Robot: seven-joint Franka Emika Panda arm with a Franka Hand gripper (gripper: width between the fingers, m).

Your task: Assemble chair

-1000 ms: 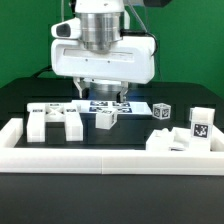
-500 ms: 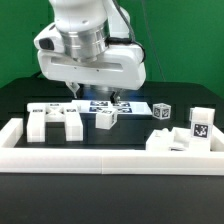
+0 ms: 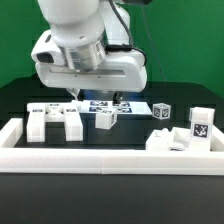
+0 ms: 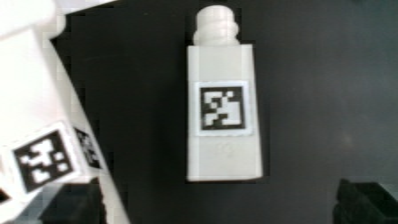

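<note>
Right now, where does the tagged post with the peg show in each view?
Exterior view: the post is seemingly the small tagged piece mid-table under the open pincer, end toward the camera.
Wrist view: the post fills the centre, lying flat, tag upward.
Shared landmark: the black table beneath it.

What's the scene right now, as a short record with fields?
gripper: open, empty, above the table
below it: tagged post, lying flat, peg at one end, untouched
beside post: another tagged white piece, apart from it
exterior view's left: blocky piece
exterior view's right: tagged block, inside the border frame
</note>
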